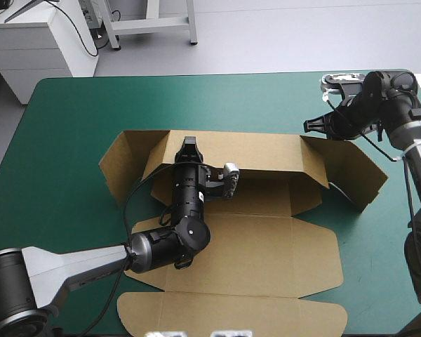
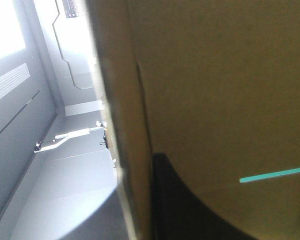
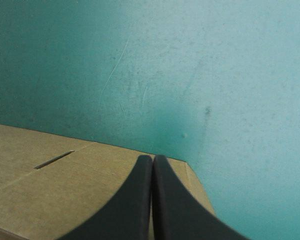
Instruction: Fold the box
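Observation:
The brown box (image 1: 266, 239) lies in the middle of the table. Its front panels are flat, while its back wall (image 1: 259, 151) and two end flaps stand raised. My left gripper (image 1: 190, 146) reaches over the floor panel and is shut on the back wall's top edge near its left end. In the left wrist view the board (image 2: 215, 75) fills the right part of the frame, with a black finger (image 2: 190, 210) on each side of it. My right gripper (image 1: 309, 127) is shut, and its tip (image 3: 152, 159) is at the top corner of the right end flap (image 3: 65, 190).
The right end flap (image 1: 358, 172) slants out toward the table's right edge. The flat front flaps (image 1: 231, 312) reach almost to the near edge. Bare teal-green cover (image 1: 196, 102) stretches beyond the box to the far edge and on the left (image 1: 49, 175).

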